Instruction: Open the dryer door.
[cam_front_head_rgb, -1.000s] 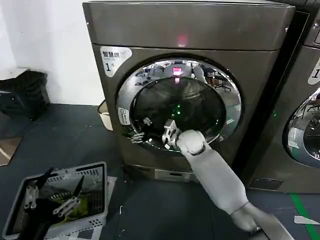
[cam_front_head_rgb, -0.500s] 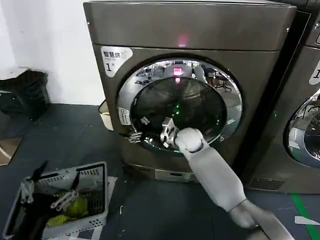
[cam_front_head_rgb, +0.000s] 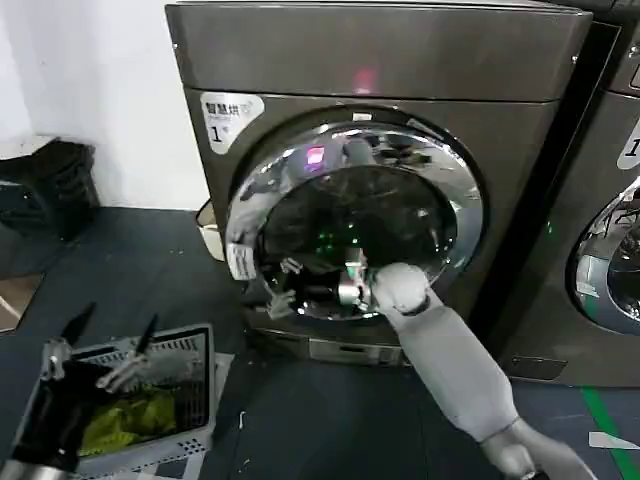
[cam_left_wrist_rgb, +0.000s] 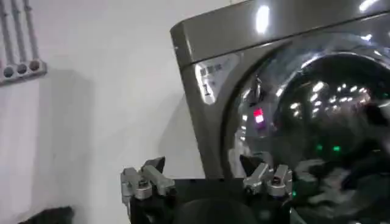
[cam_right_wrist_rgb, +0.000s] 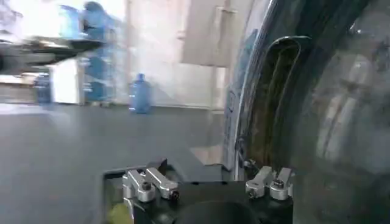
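Observation:
The bronze-grey dryer with its "1" sticker fills the middle of the head view. The dryer door stands ajar, its left chrome edge swung out from the front and its hinge side on the right. My right gripper is at the door's lower left chrome edge. In the right wrist view the right gripper is open, with the door's chrome edge running between its fingers. My left gripper hangs open at the lower left. The left gripper faces the dryer from a distance.
A grey basket holding yellow-green cloth sits on the dark floor under my left gripper. A neighbouring machine stands close on the right. A black crate and a cardboard box sit left of the dryer by the white wall.
The door has swung outward on its left side. My right gripper moved right and toward me with it. The left gripper drifted a little left over the basket.

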